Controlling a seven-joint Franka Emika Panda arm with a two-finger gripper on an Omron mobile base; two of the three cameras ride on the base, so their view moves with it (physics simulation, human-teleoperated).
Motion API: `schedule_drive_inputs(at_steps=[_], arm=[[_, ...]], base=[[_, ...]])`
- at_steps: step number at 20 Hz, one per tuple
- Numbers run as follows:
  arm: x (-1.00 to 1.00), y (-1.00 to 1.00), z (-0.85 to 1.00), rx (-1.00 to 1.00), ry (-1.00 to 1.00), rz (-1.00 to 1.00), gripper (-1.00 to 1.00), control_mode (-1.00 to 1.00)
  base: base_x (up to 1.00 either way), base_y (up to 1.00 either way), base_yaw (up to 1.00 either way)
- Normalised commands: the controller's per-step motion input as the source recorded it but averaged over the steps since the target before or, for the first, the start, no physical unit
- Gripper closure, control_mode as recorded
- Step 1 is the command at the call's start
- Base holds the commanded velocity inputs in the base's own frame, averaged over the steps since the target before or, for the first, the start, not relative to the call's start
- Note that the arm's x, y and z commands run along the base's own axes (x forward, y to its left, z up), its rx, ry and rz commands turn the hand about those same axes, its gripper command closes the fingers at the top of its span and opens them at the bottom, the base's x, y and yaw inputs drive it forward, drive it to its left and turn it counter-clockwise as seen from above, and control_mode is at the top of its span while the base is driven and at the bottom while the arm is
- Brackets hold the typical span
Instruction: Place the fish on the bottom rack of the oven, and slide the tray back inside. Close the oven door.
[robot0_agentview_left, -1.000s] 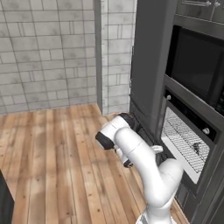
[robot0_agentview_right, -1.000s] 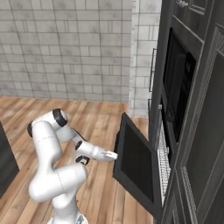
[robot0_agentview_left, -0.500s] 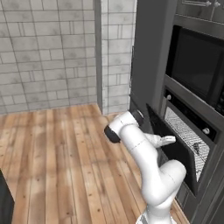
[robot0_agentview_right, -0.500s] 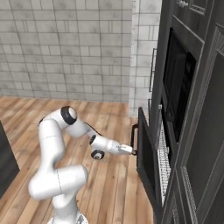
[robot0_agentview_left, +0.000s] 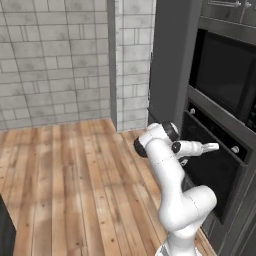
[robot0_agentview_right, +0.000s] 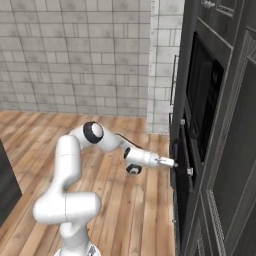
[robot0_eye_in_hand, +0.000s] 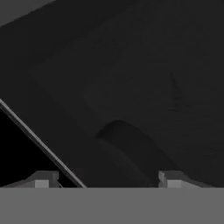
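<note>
The oven door (robot0_agentview_left: 216, 172) stands upright and shut against the dark grey oven (robot0_agentview_left: 235, 165), below a strip with small silver knobs (robot0_agentview_left: 191, 111). My gripper (robot0_agentview_left: 213, 146) reaches out level to the door's upper part, just under that strip. From the left it meets the door's edge (robot0_agentview_right: 181, 172), gripper (robot0_agentview_right: 172, 162) pressed close to it. In the hand view the gripper (robot0_eye_in_hand: 107, 180) is open, its fingertips (robot0_eye_in_hand: 41, 177) wide apart with the dark door panel (robot0_eye_in_hand: 131, 87) close ahead and nothing between them. The fish, the bottom rack and the tray are hidden behind the door.
A glossy black microwave (robot0_agentview_left: 225, 75) sits above the oven in the tall dark cabinet wall (robot0_agentview_right: 230, 150). Open wooden floor (robot0_agentview_left: 75, 180) lies to the left, ending at the grey tiled wall (robot0_agentview_left: 55, 60). A dark object (robot0_agentview_right: 7, 185) stands at the near left.
The oven door has swung up from half open to shut, covering the rack. My arm has stretched toward the oven with the gripper following the door.
</note>
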Motion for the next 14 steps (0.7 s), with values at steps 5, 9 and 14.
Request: schedule_drive_inputs(at_steps=[5,9,14], arm=[[0.32,-0.22,-0.03,-0.96,-0.37,-0.14,-1.0,-1.0],[0.21,-0.24,-0.02,-0.9,-0.33,-0.1,-1.0,-1.0],[0.02,-0.14,-0.01,-0.87,-0.32,-0.08,-1.0,-1.0]], base=[[0.0,0.0,0.0],[0.0,0.0,0.0],[0.0,0.0,0.0]])
